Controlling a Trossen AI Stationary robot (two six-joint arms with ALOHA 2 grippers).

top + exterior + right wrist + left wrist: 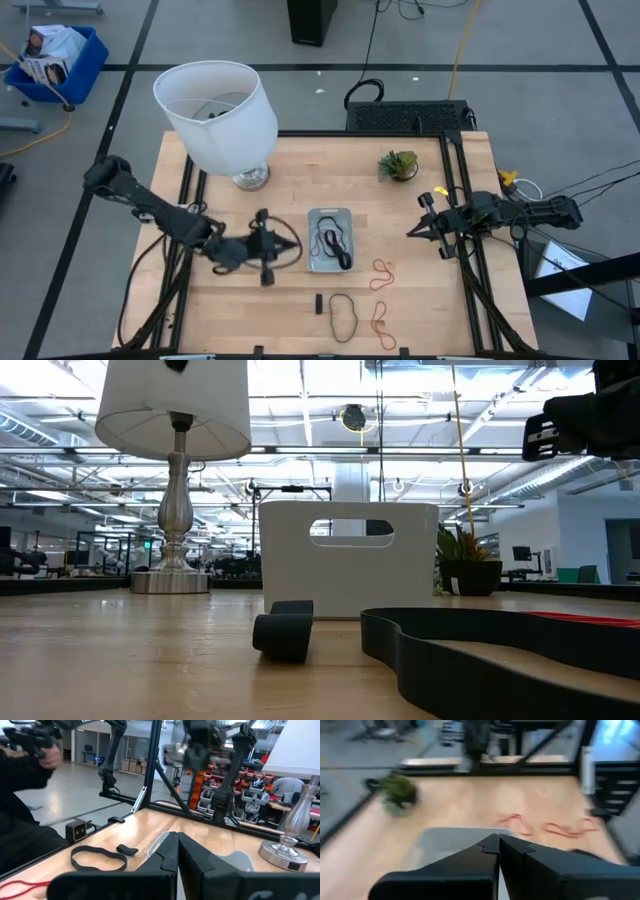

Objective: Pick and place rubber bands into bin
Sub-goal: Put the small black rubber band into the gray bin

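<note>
The silvery tray [312, 222] sits mid-table and holds black rubber bands [334, 245]. On the table near it lie a red band [383, 272], a black band [345, 312], another red band [383, 322] and a small black piece [319, 303]. My left gripper [296, 248] is shut just left of the tray, above the table, with nothing showing between its fingers [497, 842]. My right gripper [412, 232] is shut and empty right of the tray, pointing at it [176, 839]. The low view shows the tray [348, 560] and the black band [470, 650] close up.
A big white lamp [222, 115] stands at the table's far left. A small potted plant [398, 165] stands at the far right. Black frame rails [462, 250] run along the table's left and right sides. A blue crate [55, 60] sits on the floor.
</note>
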